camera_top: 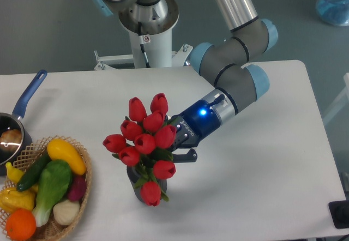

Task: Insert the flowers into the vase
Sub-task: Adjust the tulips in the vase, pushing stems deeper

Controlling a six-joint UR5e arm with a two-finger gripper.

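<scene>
Near the front middle of the white table (262,159), the flowers (144,143) are seen held by the gripper and being lowered at the vase (133,184), their red tulip buds bunched wider than the vessel and spilling over it. Most of the vase is masked by buds and green leaves; only slivers of its dark grey wall can be made out at the left and lower edges, and its mouth is not visible. The lowest bud is hung down in front of the vase body. The stems are hidden among the leaves, so their entry into the mouth cannot be confirmed. The gripper (175,149) is held at the bunch from the right, at stem level just below the upper buds; one black finger (188,155) is seen jutting beside the leaves, the other is covered by the blooms, and whether the jaws are pinching the stems or spread cannot be told. A blue light is shown on the wrist behind it. At the left edge, a wicker basket (82,189) of vegetables is cut off by the frame, and a blue-handled pot (24,102) is partly shown beyond it.
</scene>
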